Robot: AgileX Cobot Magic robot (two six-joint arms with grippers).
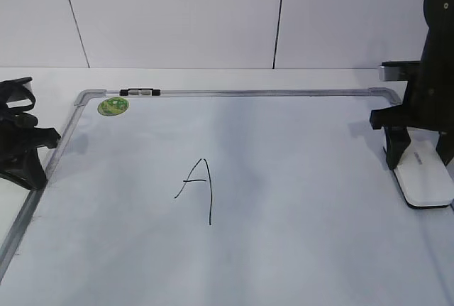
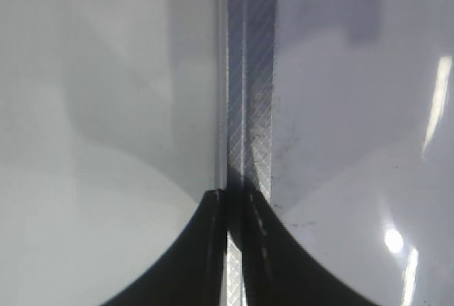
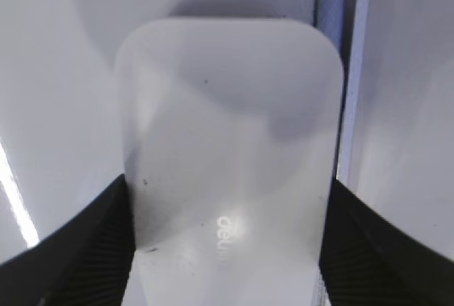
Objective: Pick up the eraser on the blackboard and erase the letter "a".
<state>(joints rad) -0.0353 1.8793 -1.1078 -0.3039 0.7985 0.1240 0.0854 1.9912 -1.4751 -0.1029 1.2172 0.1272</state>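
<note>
Right wrist view: the right gripper (image 3: 227,249) straddles the white rounded-oblong plastic eraser (image 3: 230,150), fingers against its sides, at the white grey-framed blackboard (image 1: 234,94)'s right edge; the left gripper (image 2: 234,249) is closed, empty.

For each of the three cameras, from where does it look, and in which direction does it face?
Exterior view: in front, looking down at a slant over the blackboard and its letter; both arms show at the edges.
Left wrist view: on the left arm, looking down at the board's frame; the shut left end effector shows.
Right wrist view: on the right arm, looking down on the eraser between two fingers.
Shared: eraser and frame, in the exterior and right wrist views.
</note>
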